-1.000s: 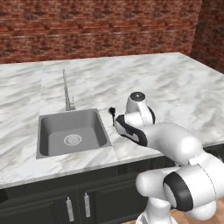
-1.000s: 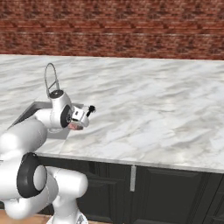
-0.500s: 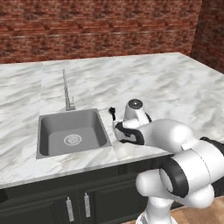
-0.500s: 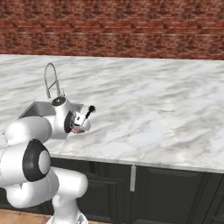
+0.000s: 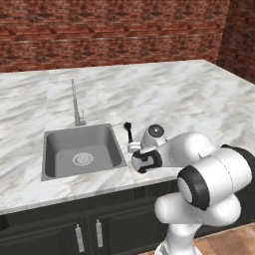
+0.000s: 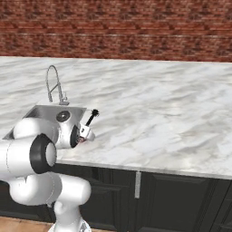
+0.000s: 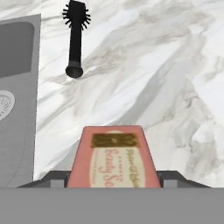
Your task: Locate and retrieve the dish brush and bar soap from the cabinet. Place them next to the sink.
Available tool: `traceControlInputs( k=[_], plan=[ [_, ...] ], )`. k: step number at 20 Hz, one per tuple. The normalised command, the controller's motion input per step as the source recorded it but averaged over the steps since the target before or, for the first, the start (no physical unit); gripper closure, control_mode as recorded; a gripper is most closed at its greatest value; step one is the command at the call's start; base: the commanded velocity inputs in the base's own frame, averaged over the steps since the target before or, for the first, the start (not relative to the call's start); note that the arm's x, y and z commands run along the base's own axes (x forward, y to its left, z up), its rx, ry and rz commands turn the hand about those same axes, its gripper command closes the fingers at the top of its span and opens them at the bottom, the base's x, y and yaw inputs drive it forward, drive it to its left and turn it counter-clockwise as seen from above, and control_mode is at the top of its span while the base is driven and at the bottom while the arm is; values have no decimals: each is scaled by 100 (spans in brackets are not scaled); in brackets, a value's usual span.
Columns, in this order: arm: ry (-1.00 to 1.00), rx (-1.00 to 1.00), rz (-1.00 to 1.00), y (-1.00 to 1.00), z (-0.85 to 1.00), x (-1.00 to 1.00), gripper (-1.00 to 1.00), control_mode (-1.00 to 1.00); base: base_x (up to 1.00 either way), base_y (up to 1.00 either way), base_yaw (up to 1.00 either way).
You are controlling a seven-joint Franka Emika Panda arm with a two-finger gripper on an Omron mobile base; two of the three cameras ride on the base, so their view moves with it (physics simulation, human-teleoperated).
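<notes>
White marble with grey veins covers a long desk [image 5: 164,89] backed by a red brick wall [image 5: 114,30], with dark lower cabinet fronts [image 6: 181,195] under its front edge.

Sunk into the marble is the sink [image 5: 79,152], a rectangular grey basin with a round drain and a slim chrome faucet [image 5: 75,104] rising at its far rim.

Just to the right of the basin, the dish brush [image 7: 76,37] lies flat on the marble. It is all black, a straight handle with a round spiky head, and its length runs roughly parallel to the sink's right edge. In the left base view it appears as a small dark shape [image 5: 128,130] just beyond the robot's wrist; in the right base view [image 6: 92,116] it slants up past the hand.

A white arm bends low over the front of the desk beside the sink. Its end effector [image 7: 113,177] is closed around the bar soap [image 7: 113,162], a reddish-orange block with a paler label panel and a dark band near its far end. Dark finger tips [image 7: 177,178] press against both long sides of the block. The soap sits low over the marble, nearer the desk's front edge than the brush, with bare marble between the two. Whether the soap touches the surface cannot be told.
</notes>
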Motion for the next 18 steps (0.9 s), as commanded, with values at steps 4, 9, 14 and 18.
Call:
traceControlInputs(
  k=[4,9,14,18],
  plan=[
    [0,3,0,12,-19,26,100,-100,0,0,0],
    [0,3,0,20,-19,28,-100,-100,0,0,0],
    [0,1,-1,9,-11,13,-100,-100,0,0,0],
    [0,0,-3,0,-8,4,-100,-100,0,0,0]
  ],
)
